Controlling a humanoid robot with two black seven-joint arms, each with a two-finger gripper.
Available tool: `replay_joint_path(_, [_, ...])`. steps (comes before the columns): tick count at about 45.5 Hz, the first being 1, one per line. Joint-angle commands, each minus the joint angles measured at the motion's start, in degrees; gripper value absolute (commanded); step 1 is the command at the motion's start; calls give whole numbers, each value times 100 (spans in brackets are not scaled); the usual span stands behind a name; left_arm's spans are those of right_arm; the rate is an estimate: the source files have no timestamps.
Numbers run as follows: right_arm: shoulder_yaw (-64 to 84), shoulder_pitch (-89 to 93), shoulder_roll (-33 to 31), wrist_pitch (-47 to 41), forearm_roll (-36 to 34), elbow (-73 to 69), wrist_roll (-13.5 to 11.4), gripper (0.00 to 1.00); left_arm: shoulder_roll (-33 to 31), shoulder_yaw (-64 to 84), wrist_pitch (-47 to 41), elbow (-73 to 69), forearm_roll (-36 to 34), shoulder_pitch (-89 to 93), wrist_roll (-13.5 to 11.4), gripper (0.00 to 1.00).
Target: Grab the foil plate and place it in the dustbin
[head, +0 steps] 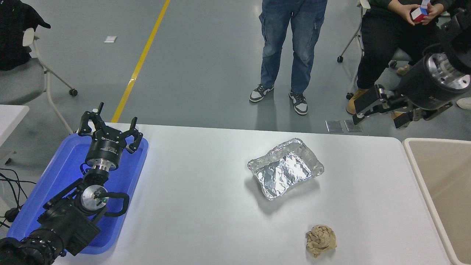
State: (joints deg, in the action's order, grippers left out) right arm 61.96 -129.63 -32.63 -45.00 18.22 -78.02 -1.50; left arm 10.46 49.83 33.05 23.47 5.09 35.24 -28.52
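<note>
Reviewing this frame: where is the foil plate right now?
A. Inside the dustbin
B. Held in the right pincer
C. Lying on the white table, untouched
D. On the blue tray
C: the foil plate lies on the white table, behind the crumpled paper ball, while the right pincer hangs empty above the table's far right edge, and the dustbin stands at the right.

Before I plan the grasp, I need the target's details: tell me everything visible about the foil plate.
The foil plate is a shiny silver, crinkled aluminium tray, rectangular with rounded corners and a raised rim. It sits open side up and empty on the white table, turned diagonally, right of centre. Nothing touches it; it casts a shadow toward the camera.
</note>
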Motion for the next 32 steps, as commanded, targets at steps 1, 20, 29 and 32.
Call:
replay_joint_path(1, [0,-54,2,0,-2,-3,0,100,0,0,0,0,1,0,4,100])
replay_joint_path(20, [0,-54,11,0,-2,-29,0,100,0,0,0,0,1,0,4,100])
replay_joint_path(29, [0,-45,38,0,7,-21,0,100,0,0,0,0,-8,0,-5,100])
replay_joint_path(32, [0,-28,46,0,7,-12,0,100,0,0,0,0,-8,0,-5,100])
